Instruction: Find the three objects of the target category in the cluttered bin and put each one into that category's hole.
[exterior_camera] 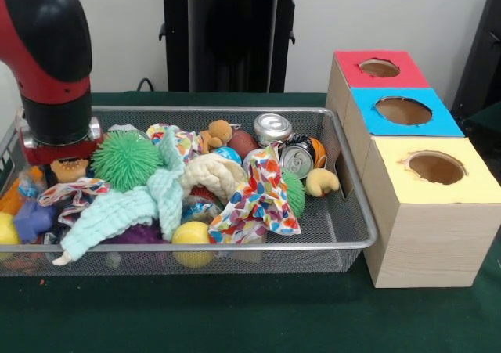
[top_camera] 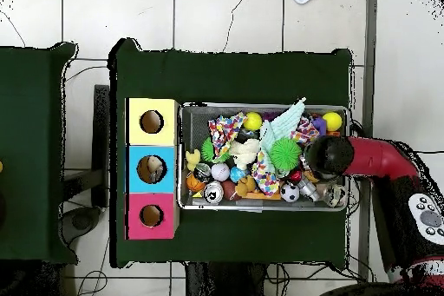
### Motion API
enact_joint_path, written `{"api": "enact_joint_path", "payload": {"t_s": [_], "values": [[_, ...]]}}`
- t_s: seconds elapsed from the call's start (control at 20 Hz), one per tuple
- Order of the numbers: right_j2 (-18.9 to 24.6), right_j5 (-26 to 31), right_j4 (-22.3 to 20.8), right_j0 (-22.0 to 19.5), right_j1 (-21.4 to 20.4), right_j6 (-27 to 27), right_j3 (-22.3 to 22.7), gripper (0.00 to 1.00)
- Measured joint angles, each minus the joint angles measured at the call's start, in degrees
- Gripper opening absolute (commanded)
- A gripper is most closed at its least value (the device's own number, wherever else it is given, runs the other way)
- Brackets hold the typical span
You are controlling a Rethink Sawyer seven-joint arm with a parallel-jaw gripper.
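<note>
The arm (exterior_camera: pixel 48 63) was lowered into the left end of the wire bin (exterior_camera: pixel 344 247), beside the green spiky ball (exterior_camera: pixel 125 159). Whether its gripper was wide or narrow could not be told. Two cans (exterior_camera: pixel 272 127) were seen near the holed boxes (exterior_camera: pixel 427 204).

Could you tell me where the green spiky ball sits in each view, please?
Front view: green spiky ball at the bin's left, beside the arm.
Overhead view: green spiky ball right of the bin's middle, next to the arm.
Shared landmark: yellow box.
</note>
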Motion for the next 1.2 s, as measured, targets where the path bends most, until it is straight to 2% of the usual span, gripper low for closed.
{"api": "enact_joint_path", "payload": {"t_s": [0.4,0.9,1.2], "values": [[-0.01,0.04,-4.98,2.09,0.04,0.0,-1.36,1.0],[-0.03,0.72,-5.36,2.39,-0.38,0.0,-1.37,1.0],[0.05,1.77,-5.26,2.63,-2.1,0.0,-1.15,1.0]]}}
